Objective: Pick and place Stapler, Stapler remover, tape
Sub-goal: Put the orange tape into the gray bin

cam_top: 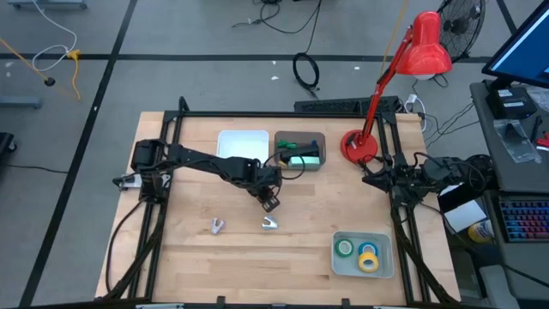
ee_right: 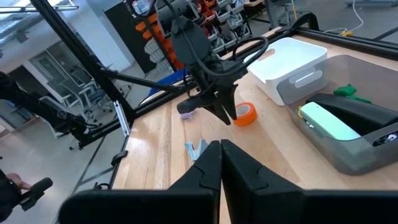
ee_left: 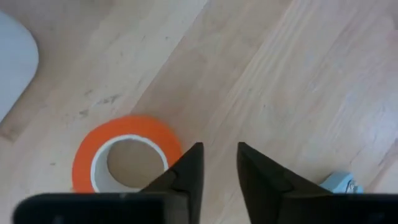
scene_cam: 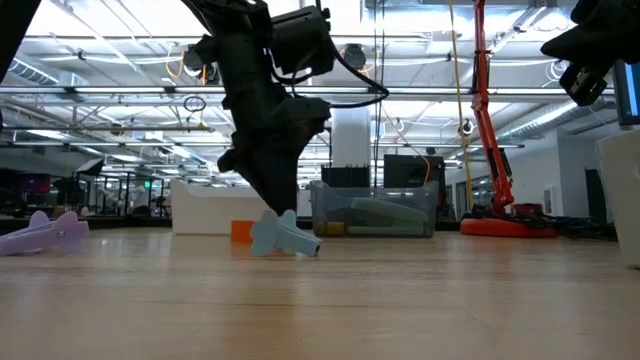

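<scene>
Wooden table [cam_top: 292,257] seen from above, with both arms in frame. The left gripper [cam_top: 270,202] is extended to mid-table; in the left wrist view its two dark fingers [ee_left: 186,171] stand slightly parted with bare wood between them, pinching nothing. The orange tape roll [ee_left: 124,158] lies flat on the table just beside one finger, its pale core visible; whether finger and roll touch cannot be told. In the right wrist view the same roll [ee_right: 245,114] sits on the wood at the tips of the left gripper [ee_right: 225,114].

A pale blue staple remover [cam_top: 270,224] lies on the table just in front of the left gripper; in the low view it [scene_cam: 283,236] rests below the arm, with the orange roll [scene_cam: 241,231] partly hidden behind it. A lilac staple remover [cam_top: 218,226] lies well to the side, near the left of the table.

The green [cam_top: 345,247], blue [cam_top: 371,251] and yellow [cam_top: 369,262] tape rolls lie together in a clear tray [cam_top: 384,268] near the front right corner. A grey bin [cam_top: 319,163] at the rear holds a green and black stapler [cam_top: 302,158]; beside it stands a white bin [cam_top: 243,137]. A red desk lamp [cam_top: 425,47] stands on its base at the rear right.

The right gripper [ee_right: 221,158] waits at the table's right edge, fingers pressed together on nothing
</scene>
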You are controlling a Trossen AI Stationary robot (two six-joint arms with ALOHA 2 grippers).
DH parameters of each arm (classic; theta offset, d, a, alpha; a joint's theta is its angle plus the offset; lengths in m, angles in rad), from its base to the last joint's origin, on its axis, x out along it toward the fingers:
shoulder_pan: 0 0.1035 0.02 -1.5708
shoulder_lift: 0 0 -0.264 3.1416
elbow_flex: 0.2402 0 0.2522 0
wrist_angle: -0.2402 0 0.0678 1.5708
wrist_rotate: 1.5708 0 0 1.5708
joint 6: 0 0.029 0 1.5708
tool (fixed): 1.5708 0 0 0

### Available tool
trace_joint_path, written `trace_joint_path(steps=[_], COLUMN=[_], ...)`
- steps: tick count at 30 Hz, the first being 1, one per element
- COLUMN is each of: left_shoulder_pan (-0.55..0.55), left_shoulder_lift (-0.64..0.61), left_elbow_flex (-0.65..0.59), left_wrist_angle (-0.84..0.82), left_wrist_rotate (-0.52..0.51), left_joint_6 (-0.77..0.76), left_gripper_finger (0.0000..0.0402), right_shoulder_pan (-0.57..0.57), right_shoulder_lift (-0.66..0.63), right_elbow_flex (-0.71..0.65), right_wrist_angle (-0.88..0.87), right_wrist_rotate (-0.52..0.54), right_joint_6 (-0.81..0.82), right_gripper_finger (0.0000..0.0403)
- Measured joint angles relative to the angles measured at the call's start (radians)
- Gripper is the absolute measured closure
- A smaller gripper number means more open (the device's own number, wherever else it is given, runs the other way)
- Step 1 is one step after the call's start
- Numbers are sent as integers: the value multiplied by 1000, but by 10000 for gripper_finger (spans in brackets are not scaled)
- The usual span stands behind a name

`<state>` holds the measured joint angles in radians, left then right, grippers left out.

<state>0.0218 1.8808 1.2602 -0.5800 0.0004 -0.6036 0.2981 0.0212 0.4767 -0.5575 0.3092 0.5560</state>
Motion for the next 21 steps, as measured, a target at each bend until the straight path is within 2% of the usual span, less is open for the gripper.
trace_joint_path(steps=[5,9,13,21], left_shoulder_pan=[2,2,2,2], left_shoulder_lift=[-3,-13,-21,-21], left_elbow_flex=[0,1,0,1], left_wrist_angle=[-1,1,-21,-80], left_wrist_rotate=[-8,1,6,-82], left_joint_6=[-7,-38,-54,-43], left_gripper_finger=[260,237,230,229], right_shoulder_pan=[0,0,0,0], right_shoulder_lift=[0,0,0,0], right_elbow_flex=[0,0,0,0], right_wrist_angle=[0,0,0,0], right_wrist_rotate=[0,0,1,1], right_joint_6=[0,0,0,8], right_gripper_finger=[403,403,403,403])
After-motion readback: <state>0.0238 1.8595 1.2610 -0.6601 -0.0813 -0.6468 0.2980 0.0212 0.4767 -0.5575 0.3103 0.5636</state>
